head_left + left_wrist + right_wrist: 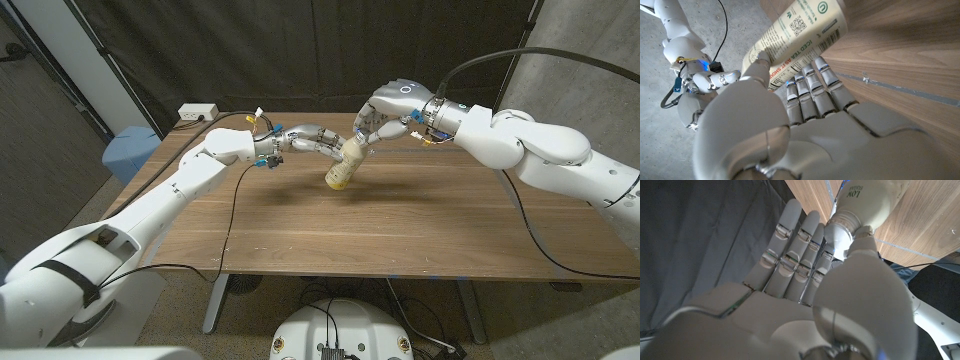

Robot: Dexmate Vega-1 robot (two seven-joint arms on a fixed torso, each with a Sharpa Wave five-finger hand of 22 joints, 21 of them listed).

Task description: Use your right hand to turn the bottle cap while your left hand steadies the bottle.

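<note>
The cream-labelled plastic iced-tea bottle [341, 168] leans tilted over the middle of the brown wooden bench [420, 230], its base low and its neck raised toward our right side. Our left robot hand [312, 140] grips its body, thumb and fingers [812, 90] wrapped round the label. Our right robot hand [385, 112] pinches the white screw cap [841, 235] between thumb and fingers.

The bottle [342, 167] tilts above the far middle of the table [420, 240], between the two hands. The left hand [312, 140] holds its body from the robot's left, and the right hand [385, 110] is on the cap [840, 232] from the right. A power strip [197, 113] lies at the far left corner.
</note>
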